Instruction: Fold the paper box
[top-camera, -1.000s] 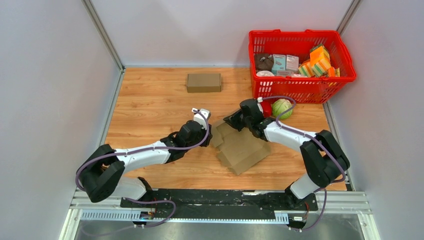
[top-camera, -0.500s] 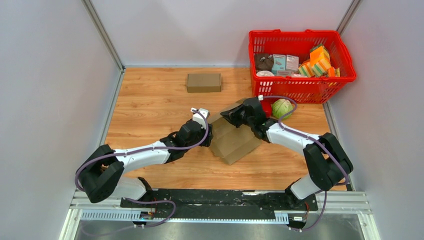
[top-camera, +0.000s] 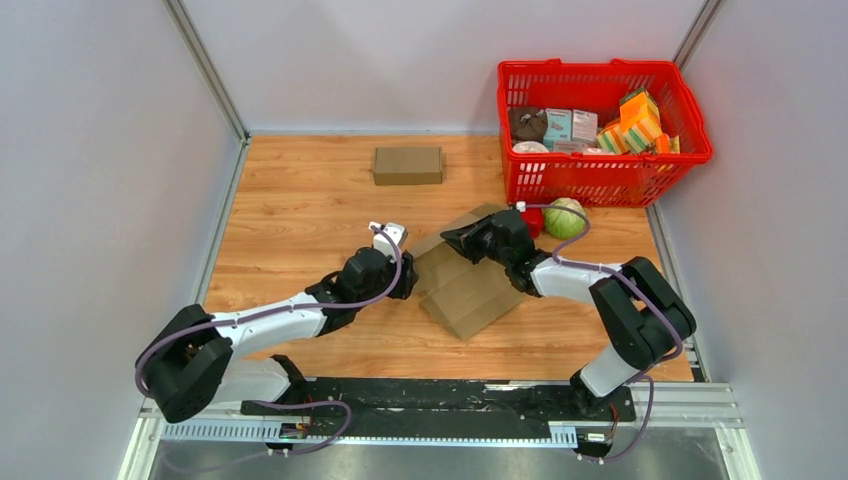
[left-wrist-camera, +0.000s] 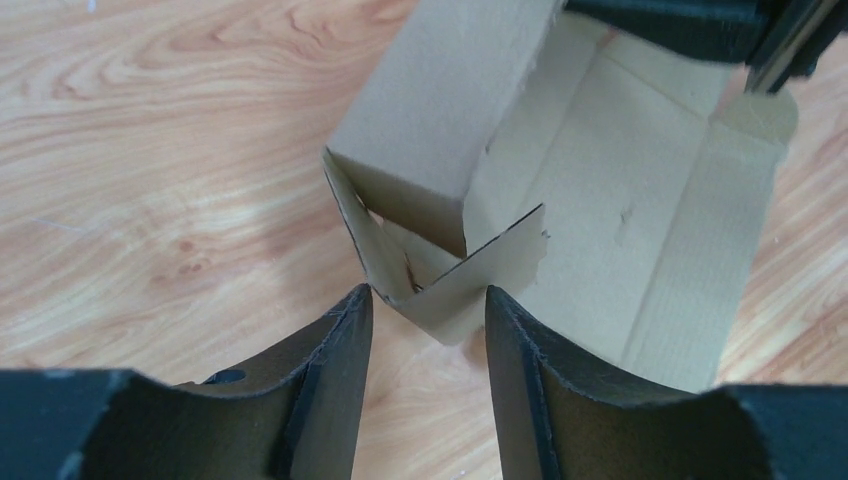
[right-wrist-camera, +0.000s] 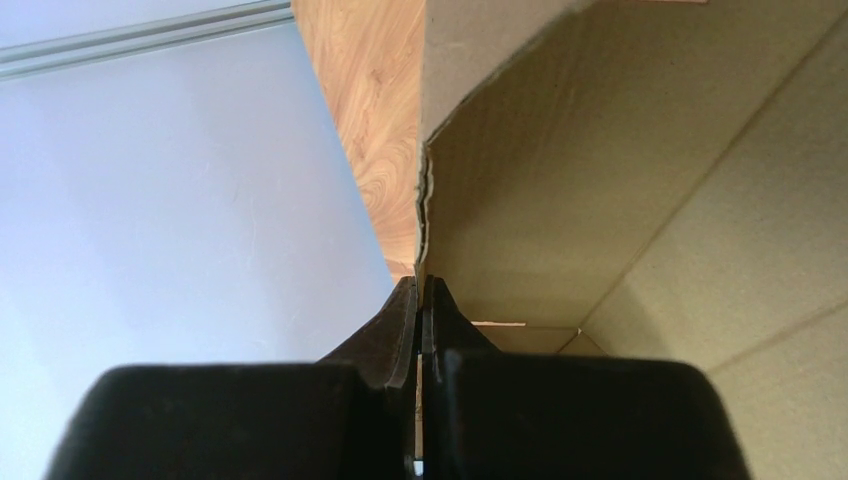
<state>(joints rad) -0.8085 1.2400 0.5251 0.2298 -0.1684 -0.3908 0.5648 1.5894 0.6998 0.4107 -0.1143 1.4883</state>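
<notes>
Cardboard box (top-camera: 470, 295), creased, pinched in right end effector (right-wrist-camera: 420, 292).

A red basket (top-camera: 600, 178) stands beyond the right pincer (top-camera: 452, 238) and off to its right, against the far corner of the wooden table (top-camera: 300, 210). It holds a dark round lump (top-camera: 527, 122), pale cartons (top-camera: 570, 125) and orange-and-green packs (top-camera: 638, 120). A green cabbage (top-camera: 565, 216) lies just in front of the basket, to the right of that pincer. A small red thing (top-camera: 533, 218) touches the cabbage on the side nearer the pincer, too hidden to name. A closed brown box (top-camera: 407, 165) sits well beyond the left pincer (top-camera: 408, 278), near the far edge. Grey walls (top-camera: 100, 200) close in the table.
</notes>
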